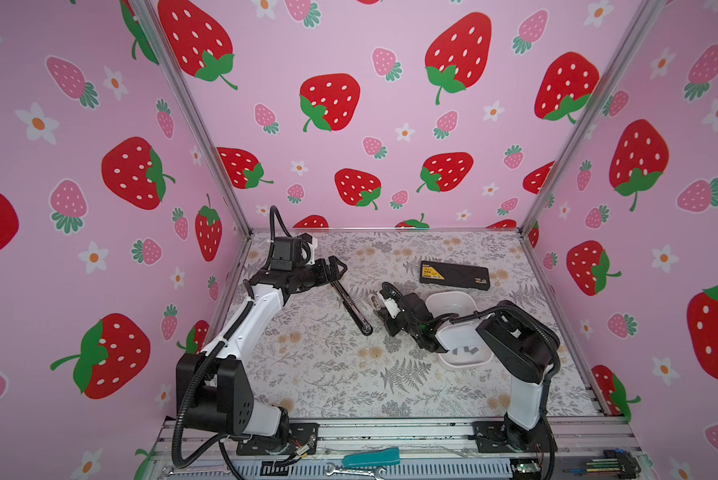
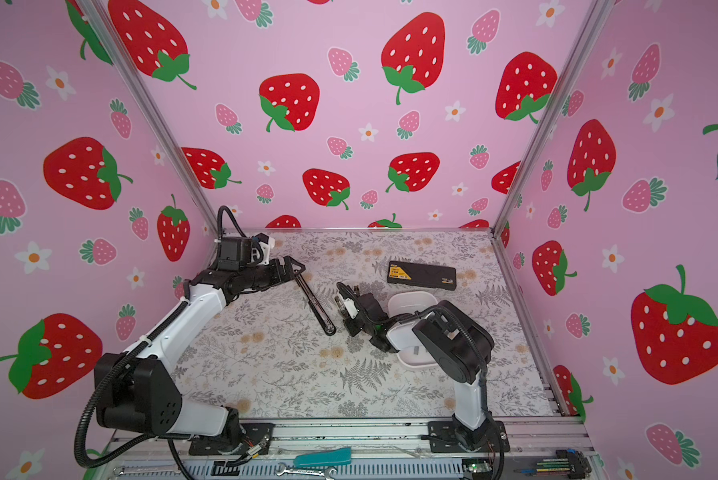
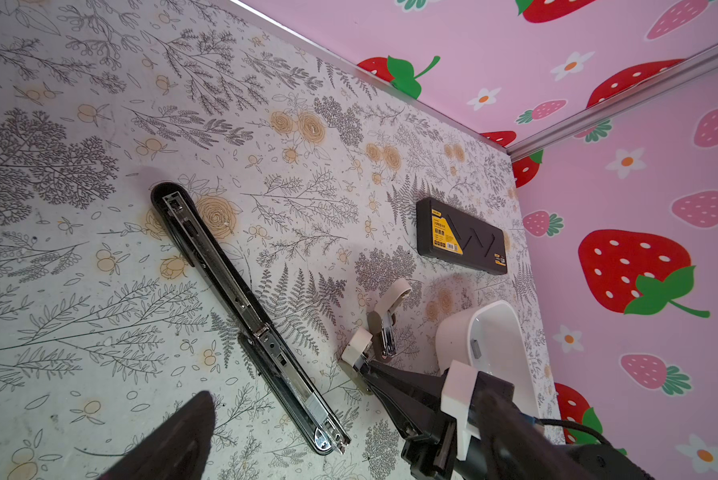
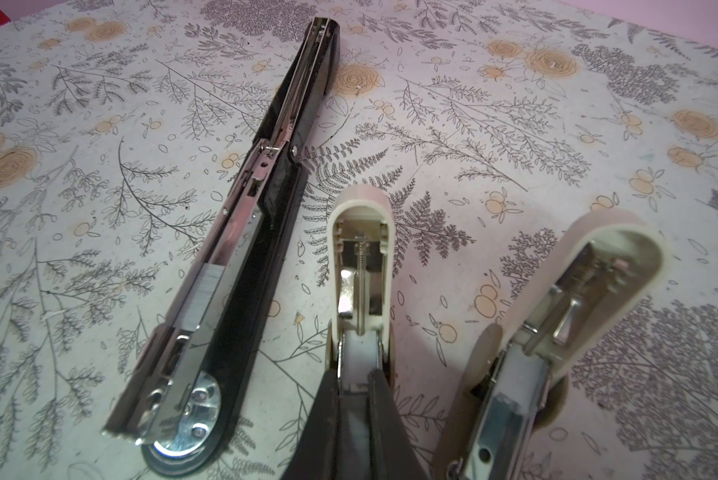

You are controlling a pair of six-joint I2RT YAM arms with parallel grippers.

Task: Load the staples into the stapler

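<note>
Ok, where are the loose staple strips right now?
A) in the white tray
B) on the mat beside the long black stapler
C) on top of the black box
A: the staples show as small grey strips lying inside the white tray.

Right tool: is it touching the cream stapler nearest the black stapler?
Touching. The right wrist view shows the right tool shut on the cream stapler, pressing both sides of its metal rail.

White-and-black arms point(image 1: 257, 307), ribbed black cables point(image 1: 272, 218)
</note>
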